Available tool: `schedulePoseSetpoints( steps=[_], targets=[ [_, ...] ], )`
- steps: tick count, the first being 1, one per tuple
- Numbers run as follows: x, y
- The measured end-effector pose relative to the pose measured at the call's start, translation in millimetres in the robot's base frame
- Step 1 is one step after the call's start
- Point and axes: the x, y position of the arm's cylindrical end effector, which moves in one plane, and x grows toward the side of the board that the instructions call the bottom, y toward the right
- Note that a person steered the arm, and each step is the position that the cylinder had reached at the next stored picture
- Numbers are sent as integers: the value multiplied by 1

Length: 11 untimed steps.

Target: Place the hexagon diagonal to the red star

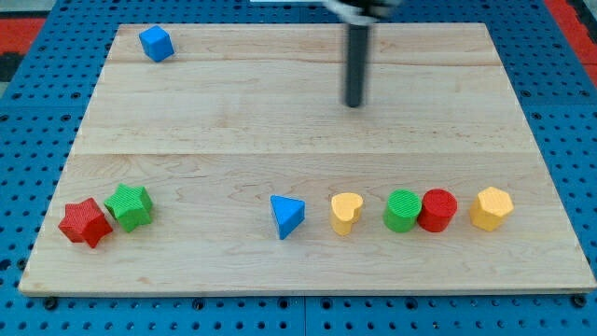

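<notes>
Yellow hexagon (pixel 491 207) at far right of bottom row, red star (pixel 85 222) far left. Eight blocks total; two each of yellow, red, green, blue. My tip (pixel 354 104) up top, touching nothing.

Single camera view, raised, tilted steeply down across the surface (pixel 308 140) from its near long edge. Whole board fits the frame; far edge toward 12 o'clock looks narrower than the near edge at 6. Blue pegboard (pixel 37 103) borders it. Moderate range, no second view.

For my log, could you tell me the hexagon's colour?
Yellow; the hexagon shows clearly in the camera view.
</notes>
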Motion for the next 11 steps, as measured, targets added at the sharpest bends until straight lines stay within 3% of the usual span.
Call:
schedulePoseSetpoints(
  steps=[1,2,3,5,7,9,11],
  targets=[
    [69,117],
    [185,166],
    [197,87],
    [98,53],
    [57,44],
    [14,-63],
    [16,-59]
  ],
)
